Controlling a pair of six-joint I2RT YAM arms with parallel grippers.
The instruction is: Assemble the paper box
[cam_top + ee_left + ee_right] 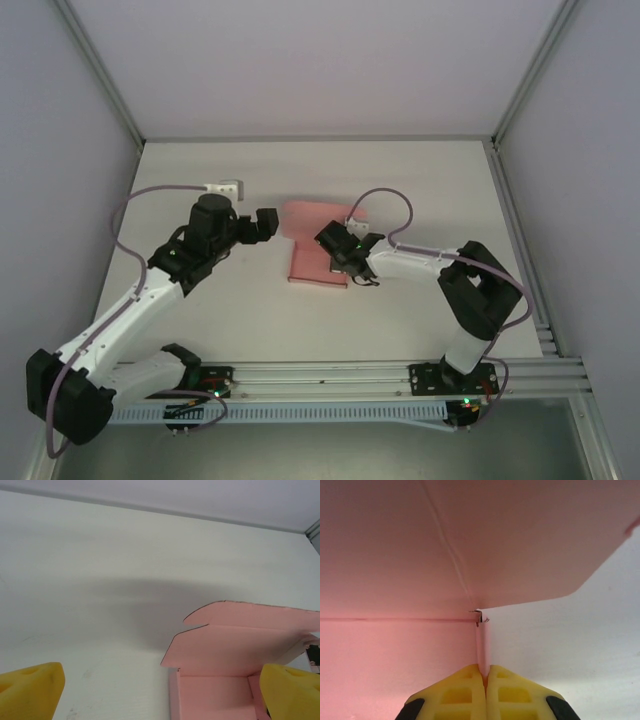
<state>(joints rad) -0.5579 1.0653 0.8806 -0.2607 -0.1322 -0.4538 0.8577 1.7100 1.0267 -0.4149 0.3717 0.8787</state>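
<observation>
White desk (420,190) carried the work: the right tool (485,672) was clamped on an upright side flap of the box (310,262), probably to fold it inward. The left tool (160,695), fingers apart, hovered just beside the box mid-desk, likely ready to brace it.

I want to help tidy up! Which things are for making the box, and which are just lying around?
For the job: pink paper box; right gripper, jaws shut on its wall; left gripper, jaws open.
Lying about: nothing.
</observation>
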